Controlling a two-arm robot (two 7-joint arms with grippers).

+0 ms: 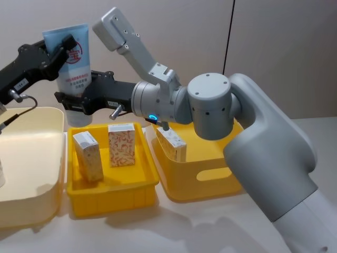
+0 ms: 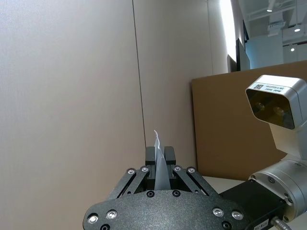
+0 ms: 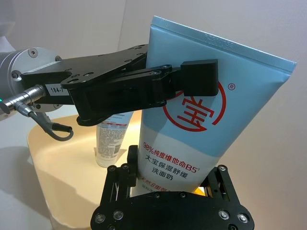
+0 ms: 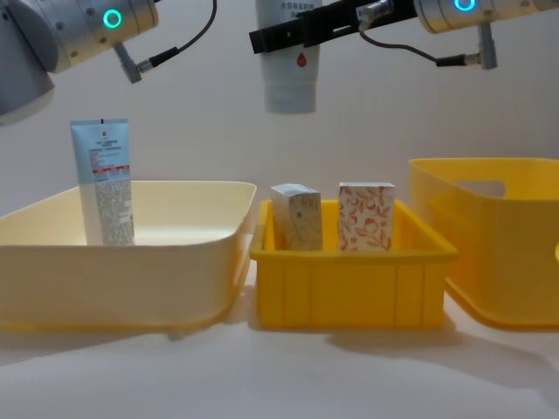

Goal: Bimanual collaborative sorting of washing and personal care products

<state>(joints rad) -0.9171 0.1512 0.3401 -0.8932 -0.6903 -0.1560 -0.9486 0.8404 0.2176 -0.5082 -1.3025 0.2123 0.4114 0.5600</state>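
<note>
Plain beige wall panels (image 2: 67,96) w/ dark seam, brown board (image 2: 225,129), ceiling lights (image 2: 271,8) far off.

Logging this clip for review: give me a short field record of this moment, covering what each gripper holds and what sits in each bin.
held item: red-logo tube, lifted above the bins, cap end down
left gripper: jaws clamped on the tube's upper crimped end
right gripper: jaws closed on the tube's lower part, near the cap
cream bin: one blue-and-white tube standing upright
small yellow bin: marbled box and floral box, upright, side by side
large yellow bin: one more box inside
</note>
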